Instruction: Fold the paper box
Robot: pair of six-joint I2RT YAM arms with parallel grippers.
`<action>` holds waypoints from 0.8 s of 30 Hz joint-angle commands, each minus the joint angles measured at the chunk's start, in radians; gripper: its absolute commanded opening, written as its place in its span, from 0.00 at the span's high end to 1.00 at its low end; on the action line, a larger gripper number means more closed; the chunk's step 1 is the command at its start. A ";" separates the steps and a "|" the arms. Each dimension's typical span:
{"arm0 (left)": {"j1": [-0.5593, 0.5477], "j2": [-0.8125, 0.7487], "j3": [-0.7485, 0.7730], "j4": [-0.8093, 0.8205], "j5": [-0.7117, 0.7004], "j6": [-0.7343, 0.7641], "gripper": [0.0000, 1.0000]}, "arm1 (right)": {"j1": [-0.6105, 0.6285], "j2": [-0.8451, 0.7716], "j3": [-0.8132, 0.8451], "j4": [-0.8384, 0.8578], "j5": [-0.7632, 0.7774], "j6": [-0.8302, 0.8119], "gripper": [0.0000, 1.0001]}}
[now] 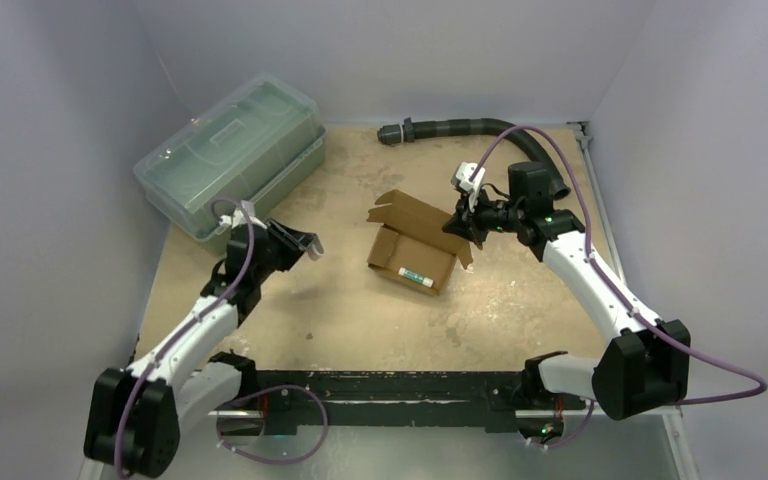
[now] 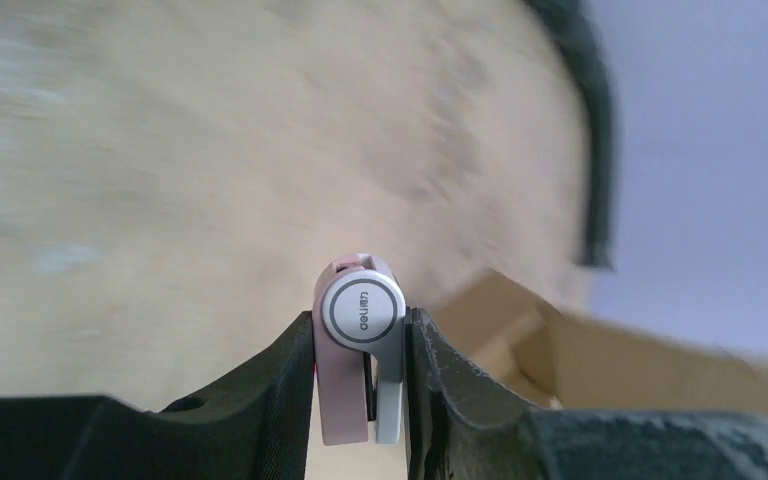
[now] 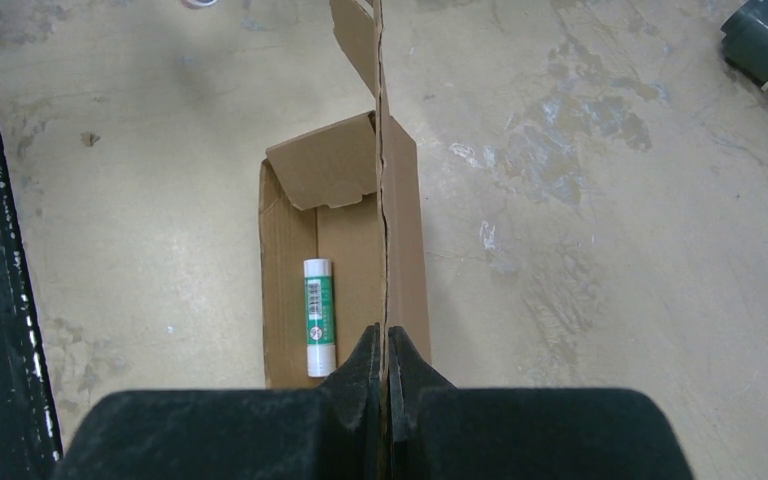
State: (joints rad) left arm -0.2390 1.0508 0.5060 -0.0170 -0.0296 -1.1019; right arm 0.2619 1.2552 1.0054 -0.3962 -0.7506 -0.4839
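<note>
My right gripper (image 3: 384,345) pinches a wall of the paper box (image 1: 415,258), mid-frame — a green-labelled, barcoded tube (image 3: 318,318) lies inside. My left gripper (image 2: 362,325) clamps a pink-and-white gadget (image 2: 345,400) — its round cap's lettering I can't read.

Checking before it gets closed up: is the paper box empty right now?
No, a green-and-white labelled stick lies on the floor of the open paper box, beside the flap that the right gripper pinches.
</note>
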 commanded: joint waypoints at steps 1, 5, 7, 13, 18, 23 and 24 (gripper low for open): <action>-0.073 -0.118 -0.141 0.393 0.381 0.040 1.00 | 0.003 -0.019 0.001 0.012 -0.007 -0.007 1.00; -0.342 -0.098 -0.135 0.474 0.191 -0.040 1.00 | 0.003 -0.013 -0.001 0.015 -0.003 -0.004 1.00; -0.486 -0.043 -0.105 0.494 0.061 -0.091 1.00 | 0.003 -0.011 -0.001 0.015 0.000 -0.004 1.00; -0.716 0.181 0.035 0.468 -0.348 -0.250 1.00 | 0.003 -0.010 -0.001 0.016 0.004 -0.002 1.00; -0.798 0.396 0.242 0.231 -0.567 -0.433 1.00 | 0.003 -0.011 -0.001 0.015 0.004 -0.003 1.00; -0.805 0.544 0.415 0.056 -0.597 -0.544 1.00 | 0.003 -0.010 -0.001 0.015 0.000 -0.002 1.00; -0.806 0.573 0.426 0.048 -0.590 -0.561 1.00 | 0.003 -0.010 -0.002 0.015 0.000 -0.002 1.00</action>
State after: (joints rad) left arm -1.0416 1.5536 0.8337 0.1581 -0.5262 -1.5299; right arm 0.2619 1.2556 1.0054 -0.3962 -0.7475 -0.4835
